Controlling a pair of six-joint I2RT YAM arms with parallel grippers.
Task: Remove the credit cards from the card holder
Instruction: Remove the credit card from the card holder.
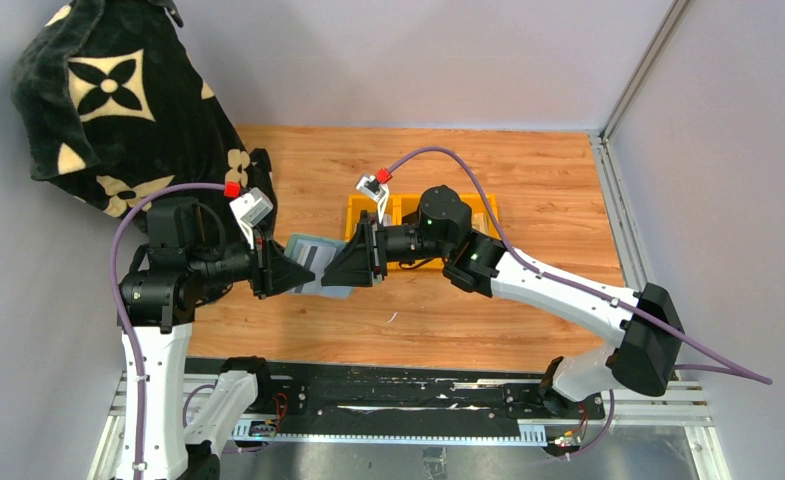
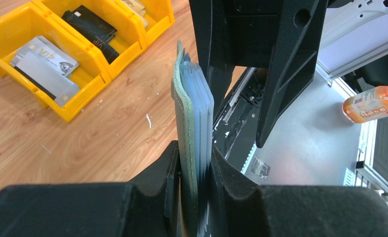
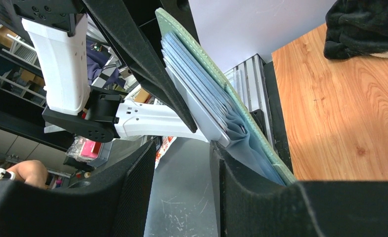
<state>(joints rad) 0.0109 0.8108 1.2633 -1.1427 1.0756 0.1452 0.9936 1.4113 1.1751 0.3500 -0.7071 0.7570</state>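
The sage green card holder hangs open in the air above the table, its clear sleeves fanned out. My left gripper is shut on its left end; the left wrist view shows the jaws clamped on the green cover and sleeves. My right gripper is open at its right end. In the right wrist view nothing lies between the jaws, and one finger touches the holder beside a grey card in the nearest sleeve. Grey credit cards lie in a yellow bin.
Yellow bins stand behind the right arm; one holds the cards, the adjoining one a black wallet. A black patterned cloth covers the back left corner. An orange bottle lies below the table's front edge.
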